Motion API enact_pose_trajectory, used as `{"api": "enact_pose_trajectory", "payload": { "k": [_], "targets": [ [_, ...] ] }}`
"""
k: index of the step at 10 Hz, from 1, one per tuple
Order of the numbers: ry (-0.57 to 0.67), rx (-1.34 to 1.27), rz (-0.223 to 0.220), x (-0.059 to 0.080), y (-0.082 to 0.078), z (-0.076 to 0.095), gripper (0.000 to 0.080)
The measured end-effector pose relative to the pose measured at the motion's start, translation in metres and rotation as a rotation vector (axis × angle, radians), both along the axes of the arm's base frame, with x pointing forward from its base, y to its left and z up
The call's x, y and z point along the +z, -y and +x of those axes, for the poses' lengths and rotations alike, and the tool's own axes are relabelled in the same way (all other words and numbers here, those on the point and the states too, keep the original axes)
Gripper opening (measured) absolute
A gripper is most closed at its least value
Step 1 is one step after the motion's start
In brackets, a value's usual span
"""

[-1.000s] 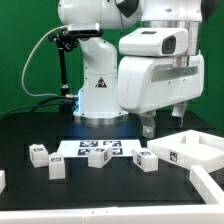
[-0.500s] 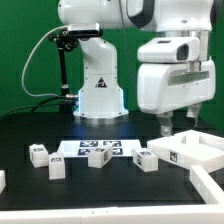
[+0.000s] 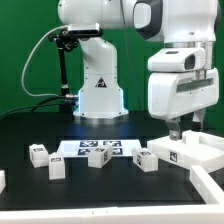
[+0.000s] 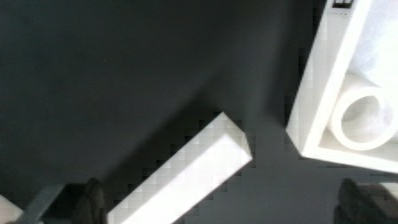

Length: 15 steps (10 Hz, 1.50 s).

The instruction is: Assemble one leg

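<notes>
Several small white legs with black-and-white tags lie on the black table in the exterior view: one [image 3: 38, 154] and another [image 3: 58, 167] at the exterior view's left, one [image 3: 98, 158] in the middle, one [image 3: 147, 160] right of it. My gripper [image 3: 178, 130] hangs at the exterior view's right, above the white strip in front of the large white rimmed panel [image 3: 192, 148], well away from the legs. In the wrist view the gripper [image 4: 222, 200] is open and empty, with dark fingers [image 4: 80, 200] at both sides. No leg shows in the wrist view.
The marker board [image 3: 88, 146] lies flat behind the middle legs. The robot base [image 3: 98, 95] stands at the back. In the wrist view a white slanted strip [image 4: 187, 170] lies below the jaws, and a white part with a round recess [image 4: 352, 105] lies beside it.
The arm has moved steadily toward the exterior view's right, from above the rightmost leg to above the white strip in front of the panel. The gripper stays open and empty. The parts have not moved.
</notes>
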<state>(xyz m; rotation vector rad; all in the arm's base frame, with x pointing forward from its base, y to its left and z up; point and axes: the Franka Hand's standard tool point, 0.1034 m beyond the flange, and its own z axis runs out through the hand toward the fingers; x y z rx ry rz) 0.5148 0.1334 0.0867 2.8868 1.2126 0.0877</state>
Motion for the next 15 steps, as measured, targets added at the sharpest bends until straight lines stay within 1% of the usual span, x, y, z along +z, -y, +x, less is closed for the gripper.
{"api": "enact_pose_trajectory", "payload": {
  "k": [1,2,3,5,6,7,8,10,11,12,14,15],
  "targets": [
    [-0.012,-0.008,0.002,-0.011,-0.005,-0.014,0.0650],
    [-0.035,-0.012,0.004,-0.028,-0.012,-0.034,0.0650],
    [-0.031,-0.008,0.017,-0.042,-0.018,-0.047,0.0650],
    [0.034,0.013,0.071,-0.066,-0.034,-0.062,0.0650],
    [0.042,0.021,0.080,-0.072,-0.038,-0.064,0.0650],
    [0.046,0.023,0.085,-0.076,-0.038,-0.064,0.0650],
    [0.051,0.030,0.088,-0.079,-0.035,-0.063,0.0650],
    [0.051,0.032,0.088,-0.078,-0.036,-0.063,0.0650],
    [0.050,0.032,0.088,-0.079,-0.035,-0.063,0.0524],
    [0.050,0.032,0.088,-0.079,-0.035,-0.063,0.0524],
    [0.050,0.032,0.088,-0.079,-0.035,-0.063,0.0251],
    [0.050,0.032,0.088,-0.079,-0.035,-0.063,0.0251]
  ]
}}
